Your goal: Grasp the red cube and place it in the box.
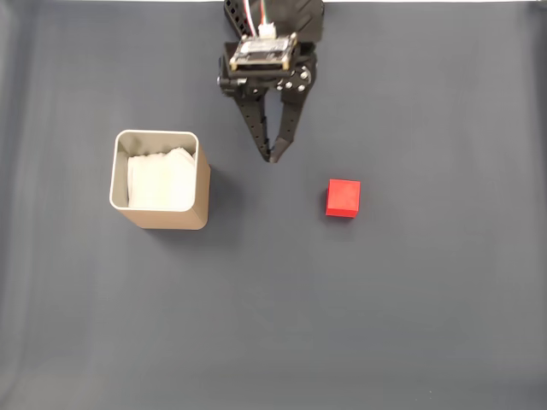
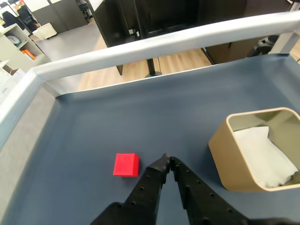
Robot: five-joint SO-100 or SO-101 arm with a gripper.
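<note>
Dark blue-grey cloth covers the counter (image 1: 410, 325) from edge to edge in the fixed view; in the wrist view a pale raised rail (image 2: 159, 44) borders its far side, and beyond that rail I see wooden floor and dark furniture.

My hand (image 1: 272, 159) reaches in from the top edge of the fixed view, its two black fingers drawn together so that the tips meet in a point; it is closed and grips nothing; the tips hang over bare cloth, between the two things of the task. A small circuit board (image 1: 263, 53) with wires sits on my wrist above the fingers.

In the fixed view the red cube (image 1: 343, 197) rests on the counter to the right of my fingertips and a little lower in the picture, near but apart from them; the box (image 1: 161, 213) stands upright to the left, farther from my hand than the cube is, its tan walls and thin pale rim enclosing white lining.

From my wrist the sides are swapped; my hand (image 2: 167, 161) rises from the bottom edge, the red cube (image 2: 126, 164) lies just beside the tips on the left without touching them, and the box (image 2: 232, 159) stands at the right, open-topped, white lining crumpled inside.
</note>
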